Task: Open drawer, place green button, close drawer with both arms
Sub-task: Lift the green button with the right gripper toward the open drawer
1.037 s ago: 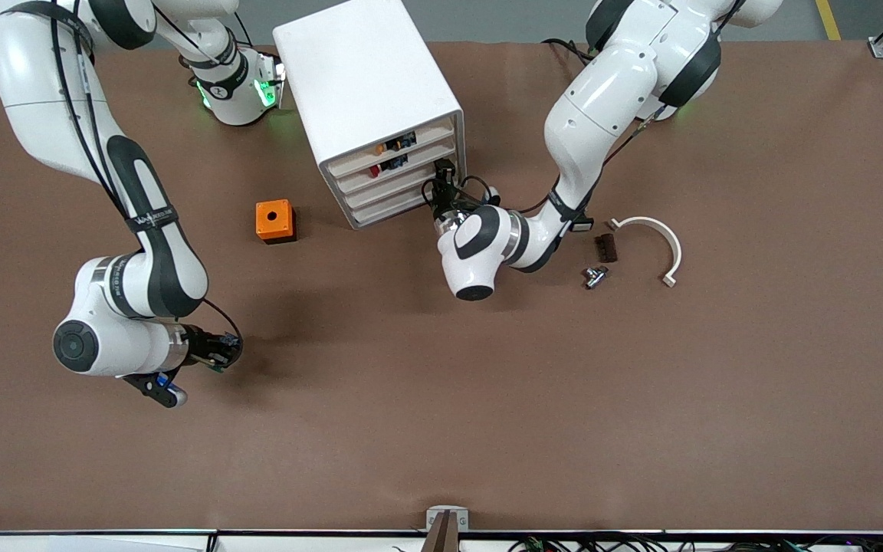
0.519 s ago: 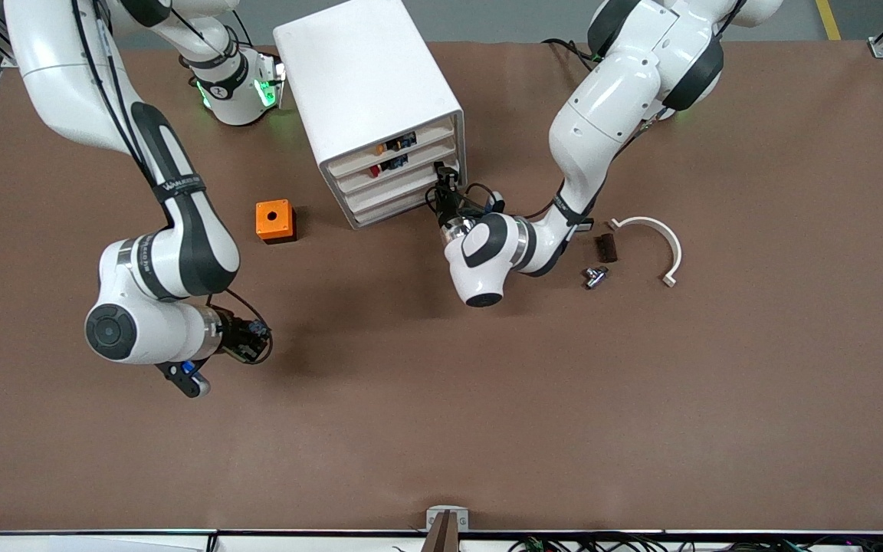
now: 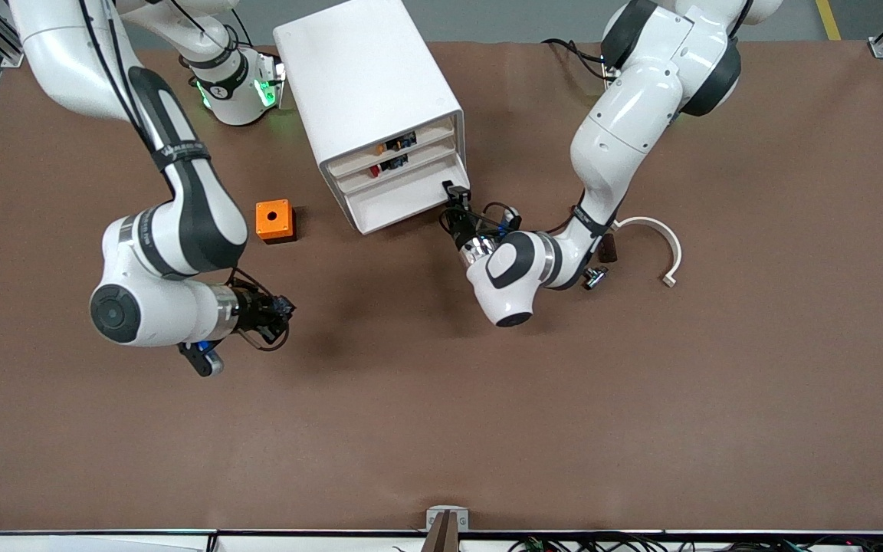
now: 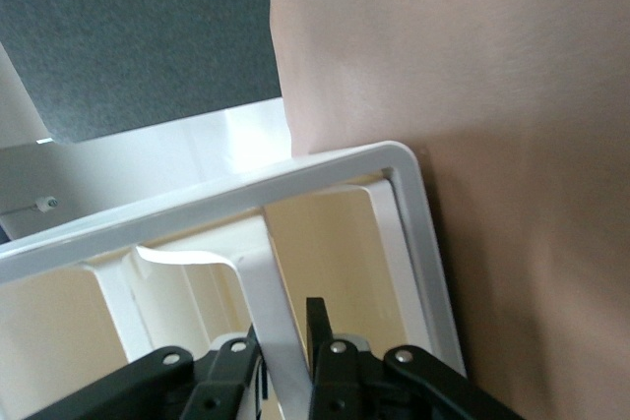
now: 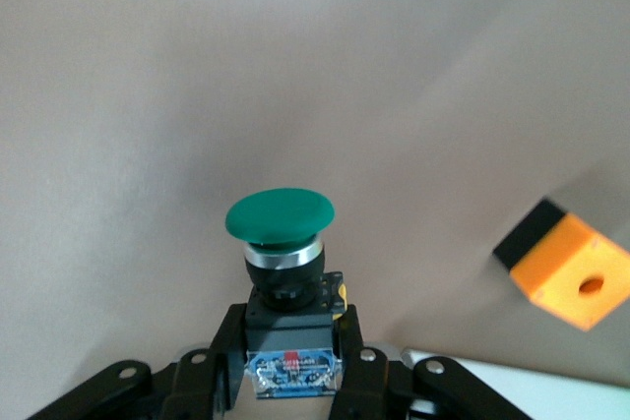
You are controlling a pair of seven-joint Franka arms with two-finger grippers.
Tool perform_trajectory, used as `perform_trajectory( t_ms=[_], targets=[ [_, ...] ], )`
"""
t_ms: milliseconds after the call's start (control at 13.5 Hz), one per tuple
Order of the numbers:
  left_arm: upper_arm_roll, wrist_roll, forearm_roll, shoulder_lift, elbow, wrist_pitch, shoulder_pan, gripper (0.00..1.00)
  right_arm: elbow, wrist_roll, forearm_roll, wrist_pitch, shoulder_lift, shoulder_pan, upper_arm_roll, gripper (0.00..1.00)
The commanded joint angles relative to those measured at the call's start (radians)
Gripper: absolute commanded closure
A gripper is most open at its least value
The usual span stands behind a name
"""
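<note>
Landmark: white drawer cabinet [image 3: 369, 92], standing on the brown table [image 3: 717, 383] close to the robots' bases, drawer fronts turned toward the front camera.

Bottom drawer [image 3: 403, 201]: pulled partly out of the cabinet, its pale inside showing in the left wrist view.

Left gripper [image 3: 455, 193]: at the bottom drawer's front corner, on the cabinet's side toward the left arm's end of the table; fingers [image 4: 325, 341] pinched tight on a thin white upright part of the drawer front [image 4: 276, 312].

Right gripper [image 3: 282, 309]: in the air over bare table, away from the cabinet toward the right arm's end; fingers clamped on the button's black body.

Button [image 5: 281, 253]: held in the right gripper, round green cap pointing away from the wrist, black body and blue part [image 5: 290, 377] down between the fingers; not in the cabinet.

Upper drawers: two above the open one, small coloured parts [image 3: 394, 142] visible at their fronts, too small to identify.

Orange cube [image 3: 274, 221]: on the table beside the cabinet toward the right arm's end, hole in its top face; also seen in the right wrist view.

White curved piece [image 3: 660, 238]: on the table, well apart from the cabinet toward the left arm's end.

Small metal part [image 3: 595, 276] and dark block [image 3: 606, 247]: between the curved piece and the left arm's wrist.
</note>
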Motion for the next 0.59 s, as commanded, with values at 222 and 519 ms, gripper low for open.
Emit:
perform_trajectory(
  t_ms=[222, 519],
  targets=[
    [0.001, 0.008, -0.027, 0.013, 0.04, 0.018, 0.055, 0.81, -0.176, 0.209, 0.063, 0.082, -0.132, 0.115, -0.009, 0.99],
    [0.001, 0.007, -0.027, 0.012, 0.051, 0.02, 0.083, 0.78, -0.279, 0.378, 0.065, 0.215, -0.166, 0.236, -0.009, 0.99]
  ],
)
